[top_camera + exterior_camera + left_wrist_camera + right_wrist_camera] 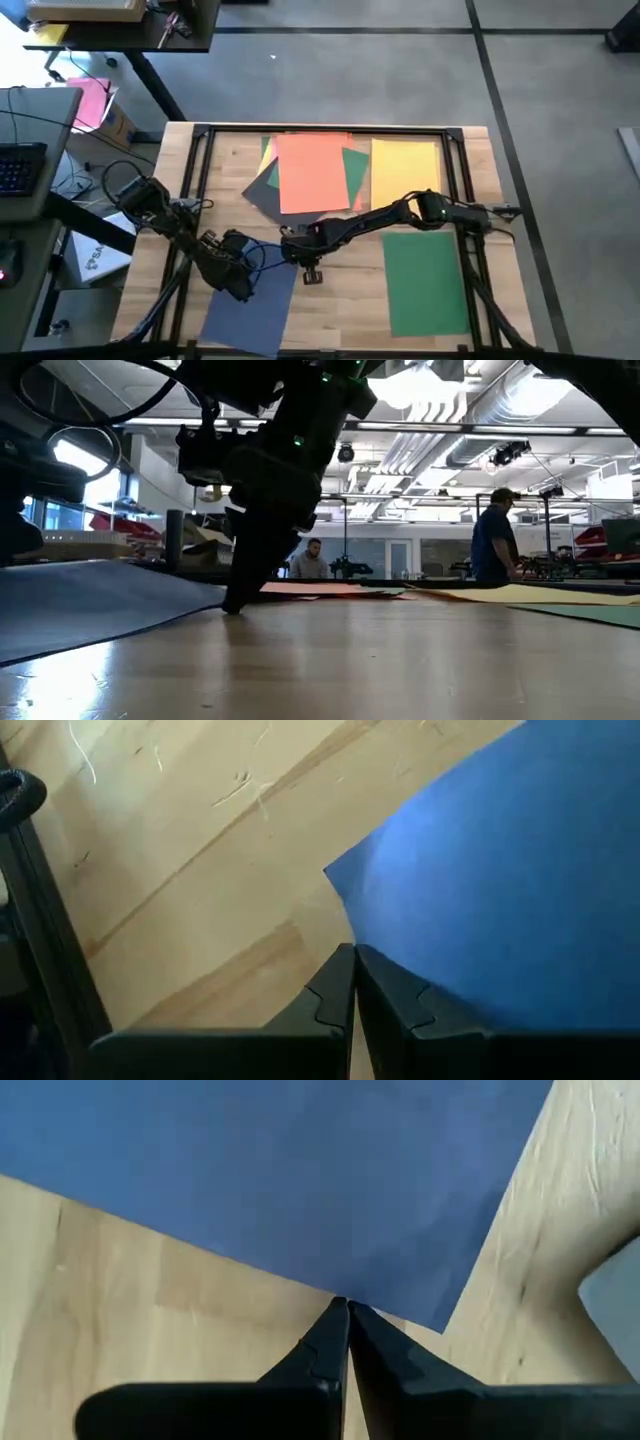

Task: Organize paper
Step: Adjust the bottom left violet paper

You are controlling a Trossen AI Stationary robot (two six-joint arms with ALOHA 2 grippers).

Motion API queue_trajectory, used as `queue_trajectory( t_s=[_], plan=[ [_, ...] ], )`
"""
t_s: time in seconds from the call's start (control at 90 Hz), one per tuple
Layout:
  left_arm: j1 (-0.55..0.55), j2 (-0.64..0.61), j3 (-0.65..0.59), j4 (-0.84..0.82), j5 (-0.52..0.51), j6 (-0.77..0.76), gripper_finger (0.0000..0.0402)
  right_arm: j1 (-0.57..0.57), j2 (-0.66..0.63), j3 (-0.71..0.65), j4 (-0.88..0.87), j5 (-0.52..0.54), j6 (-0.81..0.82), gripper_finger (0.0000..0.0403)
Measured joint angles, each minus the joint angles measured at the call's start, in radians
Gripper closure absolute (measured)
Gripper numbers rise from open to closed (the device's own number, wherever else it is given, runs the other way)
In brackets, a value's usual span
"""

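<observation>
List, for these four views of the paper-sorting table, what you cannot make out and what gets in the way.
- High view: the sheets under the orange sheet are mostly covered; their full outlines are hidden.
- High view: the blue sheet runs off the bottom edge and lies partly under the left arm.
- Left wrist view: whether the left hand pinches the blue sheet; the fingers block the contact.
- Low view: the right hand is a dark silhouette.
</observation>
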Motion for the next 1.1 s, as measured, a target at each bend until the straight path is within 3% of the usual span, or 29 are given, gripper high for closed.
queue_trajectory(
  t_s=[0.189, 0.422, 0.6, 0.7, 0.944, 1.1],
  plan=[
    [-0.001, 0.001, 0.015, -0.018, 0.025, -0.008, 0.0401, 0.000, -0.001, 0.000, -0.008, -0.003, -0.007, 0.0403],
    [-0.005, 0.002, 0.110, -0.167, 0.053, -0.005, 0.0401, 0.000, -0.036, -0.007, -0.055, 0.000, -0.015, 0.0403],
    [-0.010, 0.002, 0.174, -0.164, 0.035, 0.038, 0.0401, 0.001, -0.079, -0.004, -0.122, 0.095, -0.010, 0.0403],
    [-0.029, 0.001, 0.206, -0.054, -0.005, 0.098, 0.0401, 0.009, -0.081, -0.006, -0.217, 0.132, 0.012, 0.0403],
    [-0.081, 0.001, 0.144, 0.506, -0.015, 0.209, 0.0401, 0.085, -0.179, -0.163, -0.295, 0.147, 0.063, 0.0403],
    [-0.104, 0.001, 0.113, 0.549, -0.053, 0.170, 0.0401, 0.118, -0.345, -0.343, -0.257, 0.191, 0.171, 0.0403]
  ],
)
